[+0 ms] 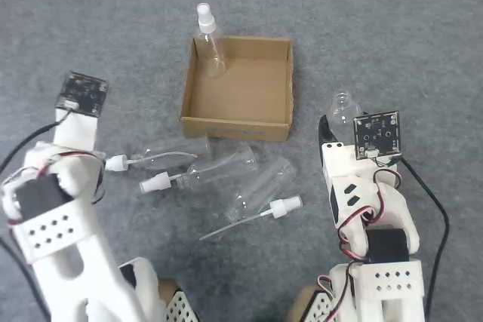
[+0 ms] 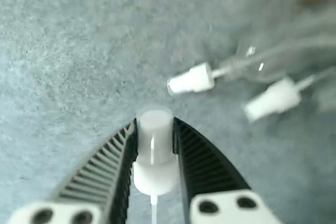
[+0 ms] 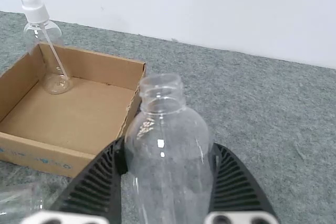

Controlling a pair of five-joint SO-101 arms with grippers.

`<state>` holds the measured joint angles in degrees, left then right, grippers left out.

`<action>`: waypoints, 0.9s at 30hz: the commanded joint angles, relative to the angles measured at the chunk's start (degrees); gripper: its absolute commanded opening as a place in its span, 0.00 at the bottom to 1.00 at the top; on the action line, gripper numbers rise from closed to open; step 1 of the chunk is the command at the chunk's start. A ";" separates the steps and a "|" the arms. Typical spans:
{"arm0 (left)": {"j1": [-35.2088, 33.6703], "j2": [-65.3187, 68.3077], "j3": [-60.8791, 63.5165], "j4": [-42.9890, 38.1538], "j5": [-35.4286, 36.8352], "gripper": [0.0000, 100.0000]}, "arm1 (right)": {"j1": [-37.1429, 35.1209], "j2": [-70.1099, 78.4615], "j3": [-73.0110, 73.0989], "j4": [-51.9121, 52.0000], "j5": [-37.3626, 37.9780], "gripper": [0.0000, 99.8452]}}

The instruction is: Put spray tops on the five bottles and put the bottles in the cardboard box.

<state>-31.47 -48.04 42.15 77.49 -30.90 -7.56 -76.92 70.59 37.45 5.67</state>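
Spray top (image 2: 154, 163), white, sits pinched between the ribbed black jaws of the left pincer (image 2: 154, 127). Its head pokes out just past the tips and its thin dip tube runs back toward the wrist. Beyond that pincer's tips, on the grey counter (image 2: 79, 51), two more white spray heads (image 2: 191, 80) lie at the necks of clear bottles on their sides. The right pincer (image 3: 167, 148) is clamped around the body of an uncapped bottle (image 3: 163, 124), held upright with its open neck above the jaws. Ahead of this pincer and off to one side stands the cardboard box (image 3: 89, 66), open-topped. A capped bottle (image 3: 44, 40) stands upright in the corner farthest from the pincer. In the high view, three lying bottles (image 1: 219, 167) are spread on the counter between the two arms, on the arms' side of the box. A loose spray top (image 1: 285, 206), tube trailing, rests just beside the one closest to the right arm.
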 commanded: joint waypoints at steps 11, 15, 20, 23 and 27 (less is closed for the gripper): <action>3.69 -12.57 -2.42 -4.31 21.63 0.01 | -0.57 -1.19 0.70 -1.54 0.88 0.05; 3.87 -18.20 2.59 -10.99 24.88 0.01 | -0.57 -1.19 0.70 -1.54 0.88 0.05; 3.69 -28.22 12.18 -19.87 29.80 0.01 | -0.57 -1.19 0.62 -1.54 0.88 0.05; 3.87 -34.11 16.48 -22.51 31.82 0.01 | -0.57 -1.19 0.62 -1.54 0.88 0.05; 3.96 -39.56 19.12 -22.68 33.67 0.01 | -0.57 -1.19 0.62 -1.54 0.88 0.05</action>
<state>-27.78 -81.71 60.53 56.92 0.31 -7.56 -76.92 70.59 37.45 5.67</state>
